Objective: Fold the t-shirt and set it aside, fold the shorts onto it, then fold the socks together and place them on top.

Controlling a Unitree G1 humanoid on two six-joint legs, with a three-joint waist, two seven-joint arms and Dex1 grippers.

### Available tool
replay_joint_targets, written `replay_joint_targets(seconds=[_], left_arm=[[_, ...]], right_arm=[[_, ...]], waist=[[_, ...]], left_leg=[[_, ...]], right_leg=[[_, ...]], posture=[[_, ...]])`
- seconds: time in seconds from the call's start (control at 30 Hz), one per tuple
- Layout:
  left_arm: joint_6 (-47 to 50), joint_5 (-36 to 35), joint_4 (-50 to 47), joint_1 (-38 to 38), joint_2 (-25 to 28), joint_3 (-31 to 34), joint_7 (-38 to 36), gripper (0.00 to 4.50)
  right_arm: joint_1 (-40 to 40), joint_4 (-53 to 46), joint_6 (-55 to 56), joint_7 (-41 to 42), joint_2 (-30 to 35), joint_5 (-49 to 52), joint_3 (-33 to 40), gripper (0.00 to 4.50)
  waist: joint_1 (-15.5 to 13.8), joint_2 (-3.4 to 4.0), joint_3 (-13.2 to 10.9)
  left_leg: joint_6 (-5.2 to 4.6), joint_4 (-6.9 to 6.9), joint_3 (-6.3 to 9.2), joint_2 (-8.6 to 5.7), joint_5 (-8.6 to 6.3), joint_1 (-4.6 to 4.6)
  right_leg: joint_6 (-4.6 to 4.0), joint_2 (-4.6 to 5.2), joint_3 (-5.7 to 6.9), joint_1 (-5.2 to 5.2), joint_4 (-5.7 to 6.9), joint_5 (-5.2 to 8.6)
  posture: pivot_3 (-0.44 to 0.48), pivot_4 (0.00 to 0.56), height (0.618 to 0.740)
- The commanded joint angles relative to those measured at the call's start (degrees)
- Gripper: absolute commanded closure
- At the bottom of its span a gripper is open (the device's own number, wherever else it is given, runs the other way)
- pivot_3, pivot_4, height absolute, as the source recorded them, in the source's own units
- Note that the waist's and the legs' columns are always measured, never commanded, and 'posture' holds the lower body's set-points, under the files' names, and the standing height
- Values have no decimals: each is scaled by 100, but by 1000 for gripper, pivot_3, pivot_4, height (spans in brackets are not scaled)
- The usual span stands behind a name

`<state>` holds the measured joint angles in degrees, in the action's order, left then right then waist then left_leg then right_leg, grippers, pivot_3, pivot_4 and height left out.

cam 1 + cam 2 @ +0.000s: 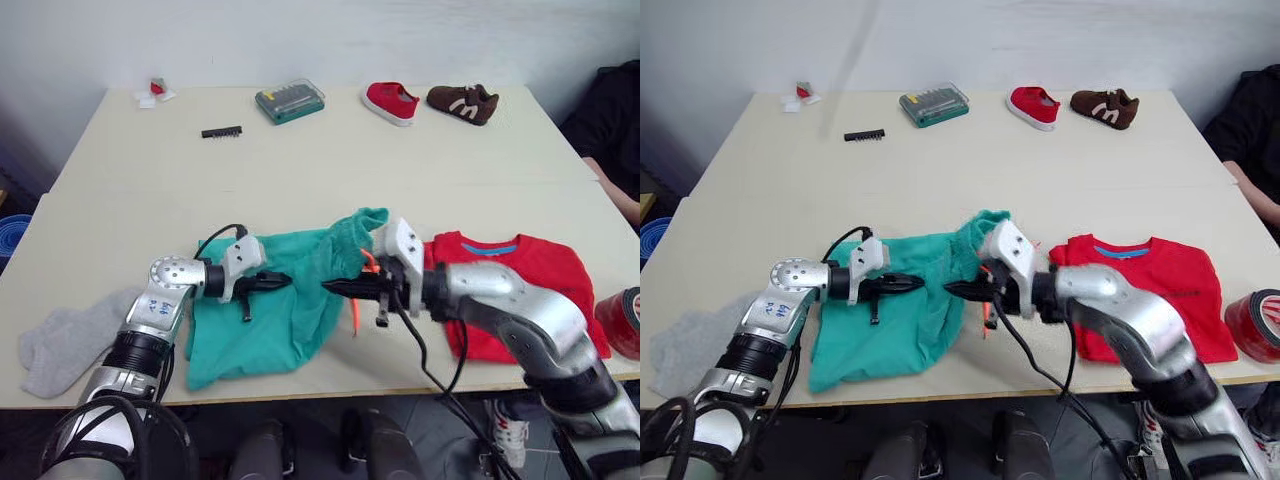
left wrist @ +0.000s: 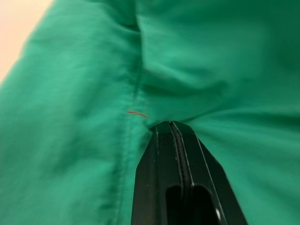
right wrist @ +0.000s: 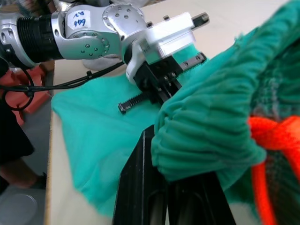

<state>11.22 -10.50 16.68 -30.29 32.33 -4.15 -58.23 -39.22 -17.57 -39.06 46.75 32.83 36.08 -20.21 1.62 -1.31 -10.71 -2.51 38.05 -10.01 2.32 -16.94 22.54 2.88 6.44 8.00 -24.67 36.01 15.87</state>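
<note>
1. Centrally, near the front edge of the table [image 1: 330,160], the shorts [image 1: 270,320] lie partly bunched: teal fabric spread flat toward the robot's left, with the gathered waistband lifted on the side nearest the t-shirt.
2. An orange-red drawstring [image 1: 357,305] dangles from that raised waistband.
3. At the waistband, the right gripper [image 1: 340,287] has its 2 black fingers pinching the gathered elastic; the right wrist view shows cloth bulging over them.
4. On the flat part of the shorts, the left gripper [image 1: 275,281] has its fingers pressed together, tips into a crease of the teal fabric, seemingly nipping a small fold.
5. Just beside the shorts, on the robot's right, the t-shirt [image 1: 520,290] lies folded into a red rectangle with the blue neckband showing.
6. Judging by this, step 1 looks done and step 2, folding the shorts, is in hand.
7. Next, the move calls for carrying the held waistband across to double the shorts, then lifting the bundle onto the t-shirt without dragging it.
8. Well apart, at the robot's left, the socks [image 1: 65,340] wait as a grey heap close to the front edge.
9. A red tape roll [image 1: 622,322] sits just beside the t-shirt at the far right edge, so room there is tight.
10. Behind the clothes lies broad open tabletop; a tool case [image 1: 290,101], a black comb-like strip [image 1: 222,132] and 2 shoes [image 1: 390,102] sit along the far edge.
</note>
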Motion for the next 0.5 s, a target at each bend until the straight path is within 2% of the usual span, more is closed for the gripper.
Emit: replay_joint_targets(seconds=[0.03, 0.13, 0.23, 0.37, 0.5], left_arm=[[888, -639, -1164, 254, 542, 852, 134, 4500], [1659, -1214, -2107, 892, 1124, 1493, -11, 4500], [1758, -1163, -2456, 1574, 1521, 1818, 60, 4500], [1675, -1073, -2562, 2113, 1664, 2015, 260, 4500], [1505, -951, -2319, 2223, 1702, 2170, 520, 4500]], right_arm=[[-481, 401, 494, 759, -206, -598, -512, 4483], [-883, 802, 742, 1125, -554, -962, -821, 4483], [-1166, 1201, 1004, 1340, -973, -1414, -1151, 4483], [-1434, 1763, 1528, 1472, -1506, -2152, -1604, 4483], [-1499, 2174, 1696, 1393, -2164, -2535, -1817, 4483]], waist=[[12, -1, -1], [89, 2, -4], [122, 8, -7], [122, 7, -8], [87, 6, -7]], left_leg=[[9, -2, 1, 2, 3, 3], [26, -8, 0, 7, 2, 9], [24, -9, -2, 4, 1, 11], [24, -6, -1, -2, -7, 11], [67, -6, 2, -2, -18, 16]], right_leg=[[-2, -1, 4, -5, 1, 1], [-9, -3, 11, -14, 6, 8], [-8, -3, 12, -12, 13, 9], [-5, 0, 9, -9, -7, 10], [-6, 3, 6, -24, 3, 9]], posture=[[0, 150, 740], [0, 150, 740], [0, 150, 740], [0, 150, 740], [0, 150, 740]])
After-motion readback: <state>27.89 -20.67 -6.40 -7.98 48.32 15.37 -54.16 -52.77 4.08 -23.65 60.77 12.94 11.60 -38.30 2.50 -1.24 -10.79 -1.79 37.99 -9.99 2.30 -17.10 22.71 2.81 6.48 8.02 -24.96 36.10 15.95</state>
